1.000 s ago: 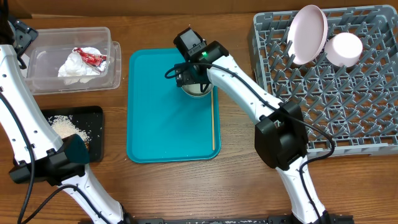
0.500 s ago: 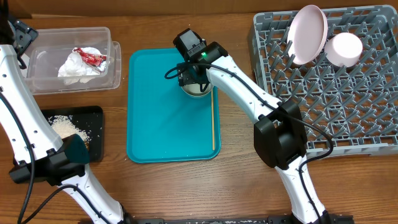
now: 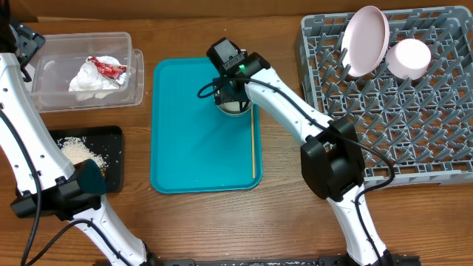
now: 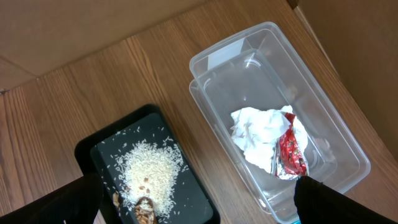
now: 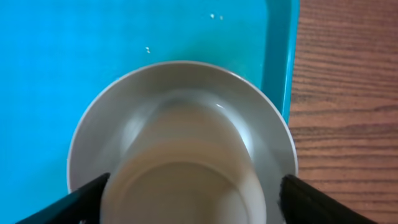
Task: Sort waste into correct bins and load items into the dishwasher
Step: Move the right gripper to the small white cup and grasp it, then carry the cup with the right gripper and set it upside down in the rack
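Napkin (image 4: 258, 140) is binned, rice (image 4: 149, 168) on the black tray, the plate (image 3: 367, 38) racked. Silvery bowl (image 5: 180, 106) and stick (image 3: 253, 144) remain on the teal tray (image 3: 185, 148). The right jaws stand apart astride the cup in the bowl, and the left jaws gape empty.

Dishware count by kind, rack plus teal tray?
Plate: 1, in the rack
Bowls: 2, pink bowl in the rack, grey bowl on the teal tray
Cup: 1, inside the grey bowl
Wooden stick: 1, on the teal tray
Total: 5
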Robot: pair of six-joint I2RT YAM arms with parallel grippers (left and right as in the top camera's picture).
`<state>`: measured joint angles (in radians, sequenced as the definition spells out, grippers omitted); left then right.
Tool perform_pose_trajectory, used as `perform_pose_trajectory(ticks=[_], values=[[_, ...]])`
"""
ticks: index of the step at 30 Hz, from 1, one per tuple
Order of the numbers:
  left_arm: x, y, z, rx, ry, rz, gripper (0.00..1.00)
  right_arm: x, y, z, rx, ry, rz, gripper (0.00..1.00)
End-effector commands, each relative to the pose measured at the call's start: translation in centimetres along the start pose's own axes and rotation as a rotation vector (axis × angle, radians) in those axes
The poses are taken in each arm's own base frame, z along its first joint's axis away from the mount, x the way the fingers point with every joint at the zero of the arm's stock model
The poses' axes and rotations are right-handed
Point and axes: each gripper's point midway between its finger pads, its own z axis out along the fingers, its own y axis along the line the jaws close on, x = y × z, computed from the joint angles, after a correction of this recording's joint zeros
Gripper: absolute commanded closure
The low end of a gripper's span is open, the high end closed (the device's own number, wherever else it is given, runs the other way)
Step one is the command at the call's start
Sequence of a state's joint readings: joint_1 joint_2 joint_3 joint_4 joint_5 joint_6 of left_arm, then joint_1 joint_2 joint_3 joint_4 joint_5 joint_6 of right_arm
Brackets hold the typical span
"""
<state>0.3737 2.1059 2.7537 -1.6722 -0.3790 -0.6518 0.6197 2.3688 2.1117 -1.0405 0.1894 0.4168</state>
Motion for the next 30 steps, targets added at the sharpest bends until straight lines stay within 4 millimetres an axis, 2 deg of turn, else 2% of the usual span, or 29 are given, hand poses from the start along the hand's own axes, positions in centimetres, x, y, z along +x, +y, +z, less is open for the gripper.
perform_pose_trajectory(ticks=[1,6,10,14,17,20,24,28,30], values=[[-0.2,0.1,-0.1,-0.007,-0.01,0.001,0.0,0.3,-0.3,0.7,0.017,0.006,0.004,0.25],[-0.2,0.1,-0.1,-0.007,-0.01,0.0,0.0,-0.4,-0.1,-0.3,0.012,-0.006,0.006,0.27],[-0.2,0.1,-0.1,-0.007,-0.01,0.001,0.0,-1.8,-0.5,-2.1,0.025,-0.035,0.015,0.32],[-0.2,0.1,-0.1,-0.007,-0.01,0.001,0.0,-4.4,-1.7,-5.6,0.048,-0.101,0.041,0.33],[-0.2,0.1,-0.1,-0.006,-0.01,0.001,0.0,-7.0,-3.6,-9.3,0.064,-0.171,0.082,0.33],[-0.2,0.1,-0.1,-0.007,-0.01,0.001,0.0,-9.3,-6.7,-13.3,0.098,-0.249,0.14,0.33],[-0.2,0.1,-0.1,-0.007,-0.01,0.001,0.0,-11.6,-13.0,-18.2,0.137,-0.336,0.25,0.32],[-0.2,0.1,-0.1,-0.007,-0.01,0.001,0.0,-12.4,-21.6,-21.6,0.197,-0.392,0.398,0.32],[-0.2,0.1,-0.1,-0.007,-0.01,0.001,0.0,-12.2,-26.0,-22.4,0.239,-0.398,0.47,0.31]])
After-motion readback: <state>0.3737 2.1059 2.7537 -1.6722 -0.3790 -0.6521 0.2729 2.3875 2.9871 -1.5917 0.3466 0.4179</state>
